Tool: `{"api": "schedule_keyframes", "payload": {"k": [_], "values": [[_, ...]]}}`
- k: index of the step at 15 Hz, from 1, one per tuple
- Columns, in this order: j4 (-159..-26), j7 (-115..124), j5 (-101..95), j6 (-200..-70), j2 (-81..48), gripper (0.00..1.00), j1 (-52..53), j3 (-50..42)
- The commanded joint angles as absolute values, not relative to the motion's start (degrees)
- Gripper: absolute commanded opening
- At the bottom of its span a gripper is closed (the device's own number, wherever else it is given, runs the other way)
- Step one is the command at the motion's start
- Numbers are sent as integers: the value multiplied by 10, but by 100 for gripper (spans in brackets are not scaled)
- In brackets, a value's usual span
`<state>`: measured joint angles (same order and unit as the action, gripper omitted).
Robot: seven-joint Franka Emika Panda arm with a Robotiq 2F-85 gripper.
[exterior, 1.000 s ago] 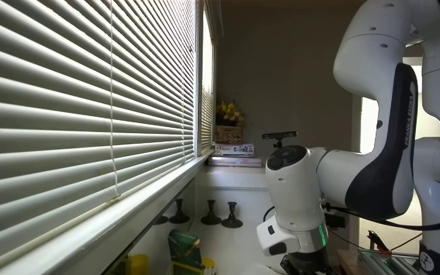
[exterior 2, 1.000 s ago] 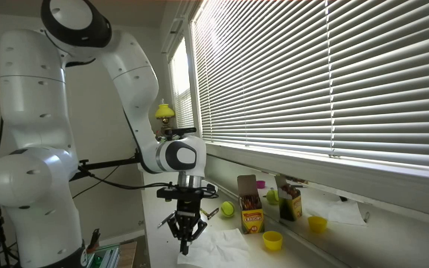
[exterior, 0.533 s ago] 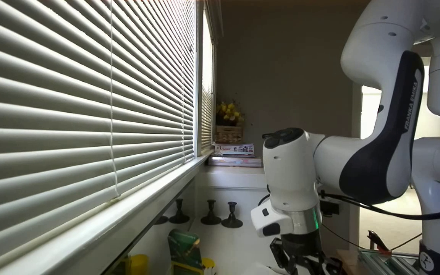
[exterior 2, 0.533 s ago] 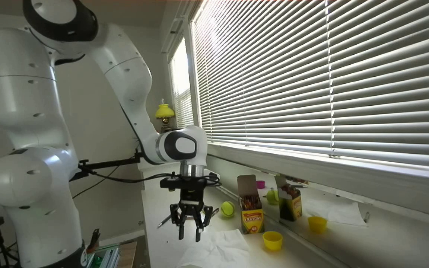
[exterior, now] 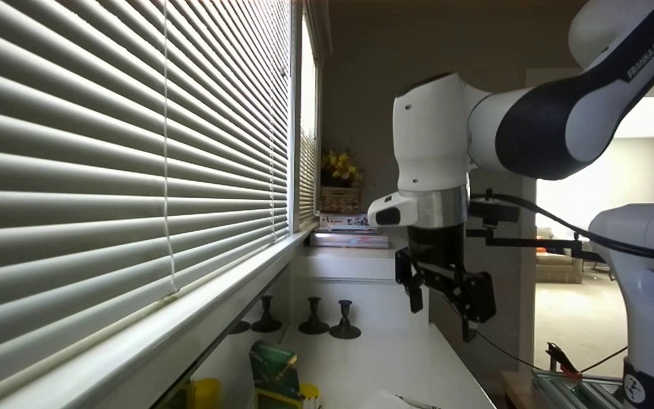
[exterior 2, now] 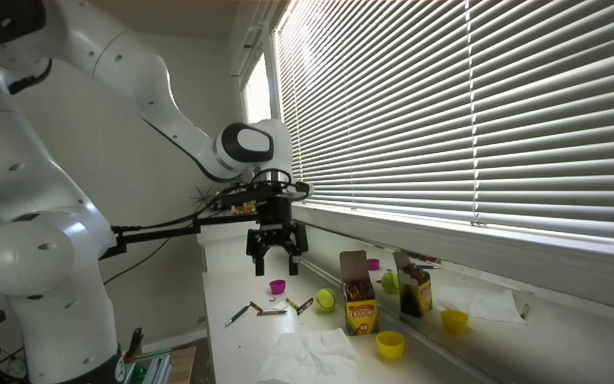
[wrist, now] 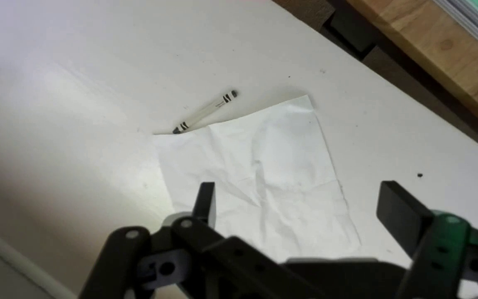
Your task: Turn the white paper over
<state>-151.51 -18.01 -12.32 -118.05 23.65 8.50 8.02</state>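
Claw (exterior 2: 276, 268) spread wide above white counter (wrist: 98, 62), crayon (wrist: 206, 111) beside creased white paper (wrist: 245, 166).

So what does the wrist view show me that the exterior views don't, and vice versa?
Only the wrist view: a look down on the white paper that directly takes in, corner to corner, its edge beside the crayon.

Only the exterior views: the window blinds and the robot's arm, in both; a pink cup and a tennis ball in an exterior view; yellow flowers in an exterior view.

Both: at least part of the white paper, the white tabletop and the open tool.
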Motion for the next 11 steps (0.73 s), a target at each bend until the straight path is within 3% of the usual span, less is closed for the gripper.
{"api": "schedule_keyframes", "payload": {"k": [1,11], "values": [[-1505,-160,-121,-1164,253,100,93,72],[-1505,-158,-120,-1160,254,100,94,71]]}}
